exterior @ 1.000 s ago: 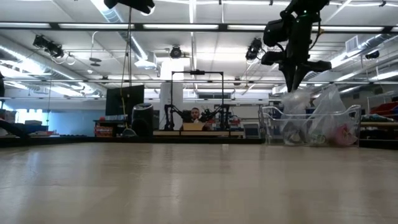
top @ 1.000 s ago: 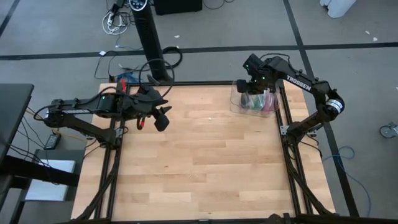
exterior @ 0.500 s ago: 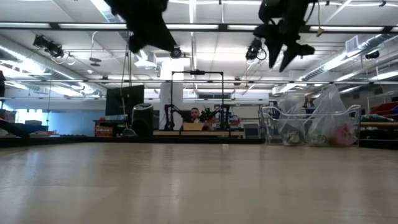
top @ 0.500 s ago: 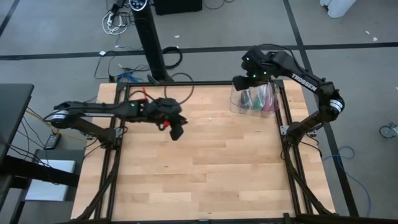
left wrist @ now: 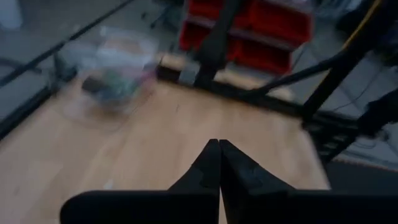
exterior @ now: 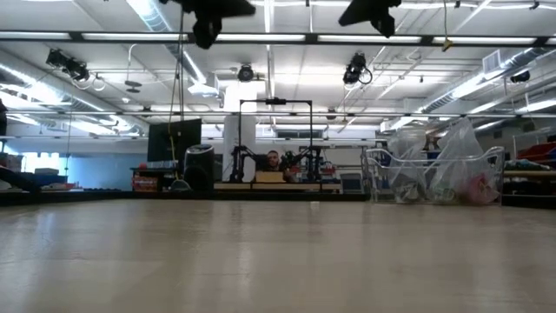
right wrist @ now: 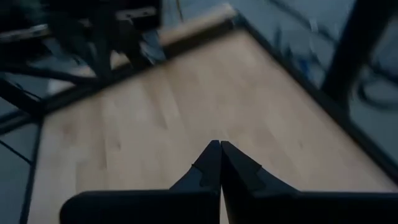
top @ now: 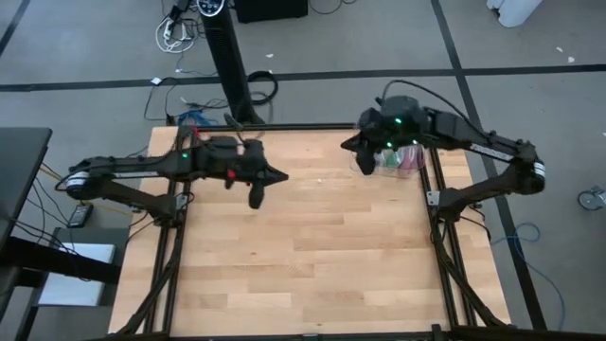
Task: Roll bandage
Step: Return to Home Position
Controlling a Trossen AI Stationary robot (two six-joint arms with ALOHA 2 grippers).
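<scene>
A robotics lab in a large open hall. The wooden table (top: 303, 256) sits in a black frame (top: 294, 126) on a grey floor (top: 95, 57) strewn with cables (top: 175, 33). A dark desk (top: 19, 170) stands beside the table. Overhead run strip lights (exterior: 152, 13), ducts (exterior: 486, 83) and hung lamps (exterior: 356, 68). Beyond stand a monitor (exterior: 174, 139), a second frame (exterior: 276, 130) with a person (exterior: 274, 160) behind it, and red bins (left wrist: 249, 25).
</scene>
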